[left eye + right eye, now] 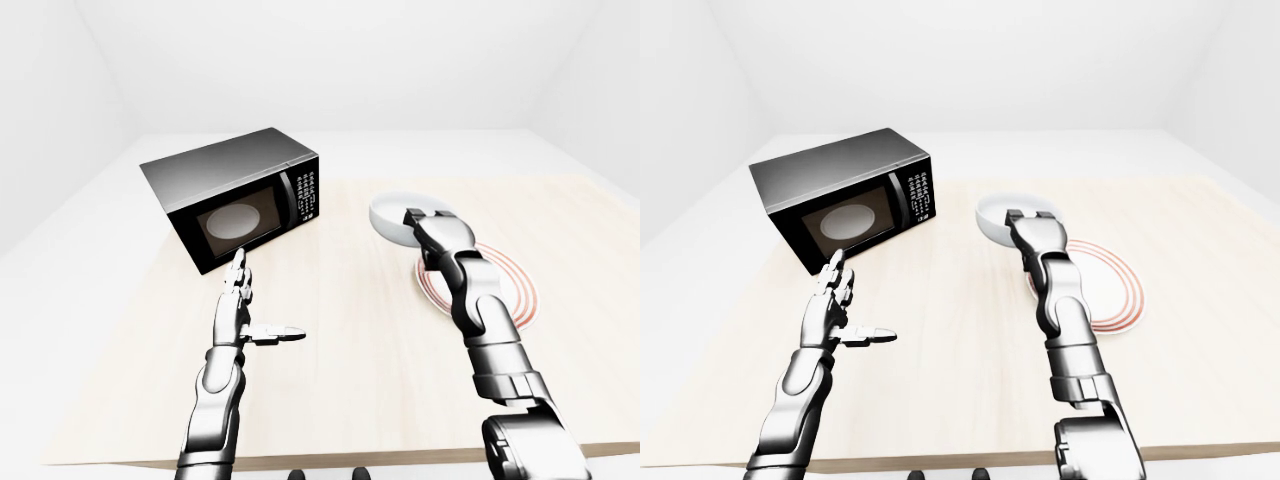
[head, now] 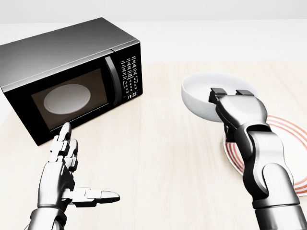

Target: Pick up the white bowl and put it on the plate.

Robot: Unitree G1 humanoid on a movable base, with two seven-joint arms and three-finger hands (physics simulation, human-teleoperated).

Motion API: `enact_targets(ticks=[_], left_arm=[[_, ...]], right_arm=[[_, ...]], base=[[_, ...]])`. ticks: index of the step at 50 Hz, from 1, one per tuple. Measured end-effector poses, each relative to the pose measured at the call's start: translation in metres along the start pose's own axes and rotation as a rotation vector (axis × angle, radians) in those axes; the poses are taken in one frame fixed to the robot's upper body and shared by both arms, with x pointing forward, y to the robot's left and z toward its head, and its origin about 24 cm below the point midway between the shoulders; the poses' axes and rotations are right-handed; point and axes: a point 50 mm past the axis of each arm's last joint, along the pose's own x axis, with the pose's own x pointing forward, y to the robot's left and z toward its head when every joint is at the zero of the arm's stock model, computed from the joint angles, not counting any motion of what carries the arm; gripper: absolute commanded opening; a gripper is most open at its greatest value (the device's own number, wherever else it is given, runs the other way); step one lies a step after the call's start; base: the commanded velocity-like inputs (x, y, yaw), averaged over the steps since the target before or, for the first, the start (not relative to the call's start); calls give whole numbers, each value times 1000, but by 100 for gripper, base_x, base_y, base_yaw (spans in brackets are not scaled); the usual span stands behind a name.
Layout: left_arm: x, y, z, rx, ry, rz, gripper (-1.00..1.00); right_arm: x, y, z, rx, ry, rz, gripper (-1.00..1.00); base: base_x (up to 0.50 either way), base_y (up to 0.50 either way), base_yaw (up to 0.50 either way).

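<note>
A pale wooden table (image 2: 158, 158) fills most of the head view, and a black microwave (image 2: 67, 76) stands on it at the upper left, its door closed and its keypad facing the camera. To the right lies the plate (image 2: 288, 143), white with red rings round its rim, flat on the table and partly hidden by the robot's right forearm.

The white bowl (image 2: 201, 93) sits in the right hand (image 2: 235, 108), just beyond the fingers as the head view shows it: two dark fingertips hook over the near rim and the palm lies against the outer wall, so the hand grips the bowl. The bowl is held up off the table, at the plate's upper-left edge rather than over its middle. It is plain, smooth and round, open side up, with nothing visible inside.

The left hand (image 2: 64, 172) hangs above the table at the lower left of the head view, below the microwave, fingers spread and thumb stuck out sideways, holding nothing.
</note>
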Motion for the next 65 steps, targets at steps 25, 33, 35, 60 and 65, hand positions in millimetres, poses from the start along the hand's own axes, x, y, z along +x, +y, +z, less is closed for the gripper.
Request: enact_targets(ticks=[25,33,35,60,65], left_arm=[[0,0,0,0,0,0,100],[0,0,0,0,0,0,100],[0,0,0,0,0,0,100],[0,0,0,0,0,0,100],[0,0,0,0,0,0,100]], right_arm=[[-1,6,-37,37,83,6,-100],[-4,10,-48,46,111,9,-100],[-5,10,-51,47,119,9,-100],[-11,25,-80,75,194,25,-100],[-13,27,-85,80,208,28,-100]], base=[[0,0,0],[0,0,0],[0,0,0],[0,0,0],[0,0,0]])
